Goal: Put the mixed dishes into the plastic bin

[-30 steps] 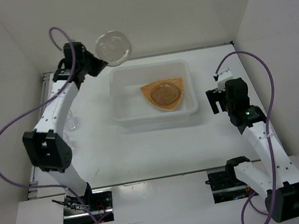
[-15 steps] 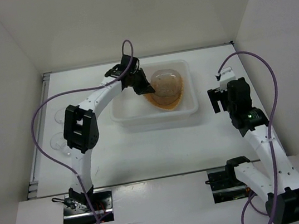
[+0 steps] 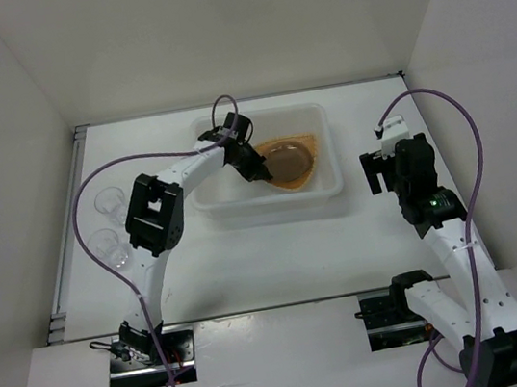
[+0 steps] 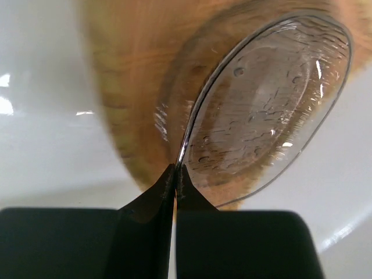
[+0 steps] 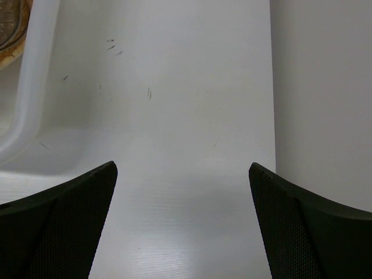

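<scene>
The plastic bin (image 3: 231, 203) stands at the table's middle back. The orange-tan ribbed plate (image 3: 306, 175) lies inside it, and also shows in the left wrist view (image 4: 133, 116). My left gripper (image 3: 257, 169) is down inside the bin, shut on the rim of a translucent saucer (image 3: 286, 159) that lies low over the plate; the left wrist view shows the saucer (image 4: 273, 104) pinched at its edge by the gripper (image 4: 175, 170). Two clear plastic cups (image 3: 107, 203) (image 3: 106, 243) stand at the left. My right gripper (image 3: 378, 168) is open and empty right of the bin (image 5: 32, 75).
White walls enclose the table on the left, back and right. The right wall (image 5: 325, 87) is close to my right gripper (image 5: 183, 174). The left arm reaches over the bin's left rim.
My left gripper carried the saucer from above the bin's back left corner down into the bin, onto the orange plate. The right arm has hardly moved.
</scene>
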Available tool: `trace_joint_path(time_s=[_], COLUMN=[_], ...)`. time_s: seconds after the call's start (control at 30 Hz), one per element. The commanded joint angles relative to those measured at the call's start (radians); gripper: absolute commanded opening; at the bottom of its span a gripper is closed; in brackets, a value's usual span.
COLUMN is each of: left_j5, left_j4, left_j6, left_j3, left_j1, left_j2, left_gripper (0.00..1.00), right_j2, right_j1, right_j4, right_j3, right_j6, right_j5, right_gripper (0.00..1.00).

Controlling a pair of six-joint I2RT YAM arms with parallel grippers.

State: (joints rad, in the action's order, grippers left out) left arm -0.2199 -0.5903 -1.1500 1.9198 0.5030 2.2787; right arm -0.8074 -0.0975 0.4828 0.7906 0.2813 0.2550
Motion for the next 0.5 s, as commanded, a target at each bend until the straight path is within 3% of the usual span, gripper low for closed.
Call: trace_joint_path(time_s=[0.0,0.07,0.1,0.13,0.23,0.3,0.33,0.37,0.47], left_j5=[0.005,-0.004,-0.004,-0.004,0.111,0.245,0.296,0.353,0.584], left_j4=[0.053,0.063,0.063,0.063,-0.011,-0.060,-0.083,-0.147,-0.271], left_j6=[-0.137,-0.146,-0.137,-0.122,-0.073,-0.022,0.016,0.101,0.250], left_j3=[-0.091,-0.102,-0.102,-0.085,0.004,0.077,0.190,0.259,0.418], left_j1=[0.003,0.003,0.003,0.003,0.025,0.025,0.037,0.046,0.036], left_j2=[-0.045,-0.059,-0.059,-0.059,-0.099,-0.154,-0.169,-0.183,-0.249], left_gripper=[0.00,0.02,0.12,0.29,0.53,0.84,0.87,0.97,0.99], right_j2=[0.020,0.020,0.020,0.020,0.020,0.020,0.020,0.020,0.020], right_j1=[0.002,0.002,0.002,0.002,0.002,0.002,0.002,0.002,0.002], right_j4=[-0.059,-0.059,-0.059,-0.059,-0.059,-0.059,-0.059,-0.059,-0.059], right_j3=[-0.010,-0.010,-0.010,-0.010,-0.010,-0.010,-0.010,-0.010,-0.010], right_j6=[-0.002,-0.002,-0.002,-0.002,-0.002,-0.002,-0.002,-0.002,-0.002], right_j5=[0.018,0.018,0.018,0.018,0.018,0.018,0.018,0.018,0.018], right_gripper=[0.98,0.98,0.98,0.98,0.98,0.98,0.98,0.98,0.98])
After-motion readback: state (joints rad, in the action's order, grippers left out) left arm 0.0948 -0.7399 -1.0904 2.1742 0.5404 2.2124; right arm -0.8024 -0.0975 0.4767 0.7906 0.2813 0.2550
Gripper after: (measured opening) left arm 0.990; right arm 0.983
